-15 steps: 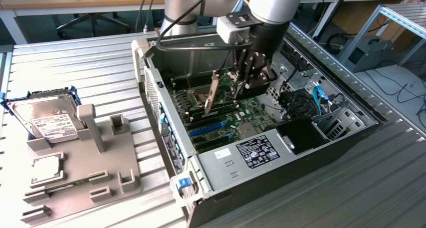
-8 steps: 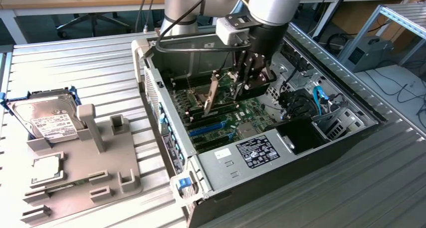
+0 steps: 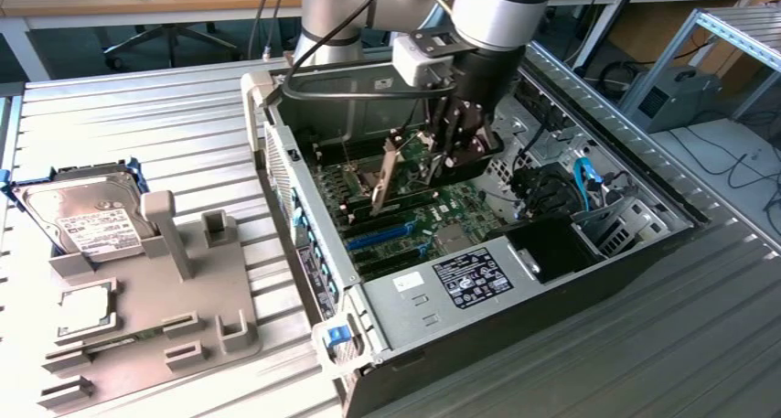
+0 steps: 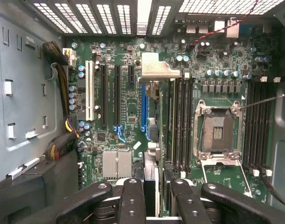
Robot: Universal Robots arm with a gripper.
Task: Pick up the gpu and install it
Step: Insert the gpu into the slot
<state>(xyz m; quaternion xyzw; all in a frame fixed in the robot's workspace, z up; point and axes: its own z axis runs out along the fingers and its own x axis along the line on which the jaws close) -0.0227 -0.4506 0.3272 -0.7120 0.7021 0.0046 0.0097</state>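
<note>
Gpu (image 3: 386, 173): already picked up, clamped on edge in the gripper (image 3: 454, 153), held inside the open computer case (image 3: 488, 299) above the motherboard (image 4: 128, 107), at twelve o'clock from the blue slots (image 3: 388, 238). Not yet seated; installation outstanding.

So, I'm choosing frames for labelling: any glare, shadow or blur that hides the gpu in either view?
Exterior view: even light, and the gpu is partly covered by the gripper. Wrist view: the bracket is brightly lit, the board below it darker but clear, and the fingers in front are soft.
</note>
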